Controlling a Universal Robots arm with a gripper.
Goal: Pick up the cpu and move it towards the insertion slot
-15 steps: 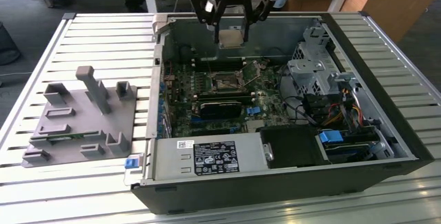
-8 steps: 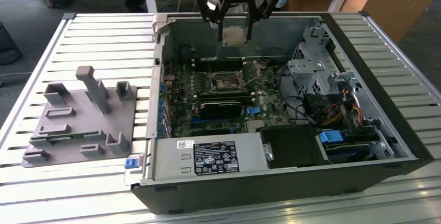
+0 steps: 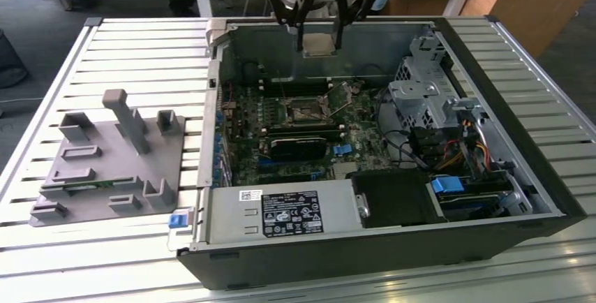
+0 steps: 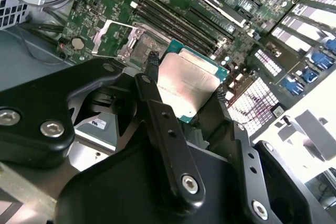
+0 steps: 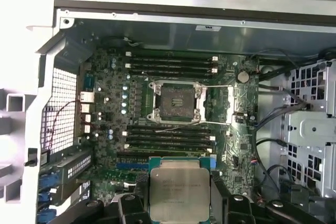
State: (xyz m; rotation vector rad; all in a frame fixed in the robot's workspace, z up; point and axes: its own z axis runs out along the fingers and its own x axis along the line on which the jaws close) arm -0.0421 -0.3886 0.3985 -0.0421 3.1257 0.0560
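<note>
In the exterior view the gripper (image 3: 319, 34) hangs above the open computer case (image 3: 521, 177), clamped on the cpu (image 3: 319, 45), well above the insertion slot (image 3: 303, 112). In the second wrist view its fingers (image 4: 152, 64) pinch the chip's opposite edges, the right hold for a light, stiff, likely fragile part. In the first wrist view the cpu (image 5: 179, 187) is apart from the insertion slot (image 5: 176, 102).

The cpu (image 5: 179, 193) sits clamped in the gripper (image 5: 179, 203), silvery top facing the cam, black fingers (image 5: 134, 205) on both sides; the insertion slot (image 5: 176, 101) lies open on the green motherboard (image 5: 231, 145), apart from the chip, w/ dark memory slots (image 5: 170, 64) just beside it.
</note>
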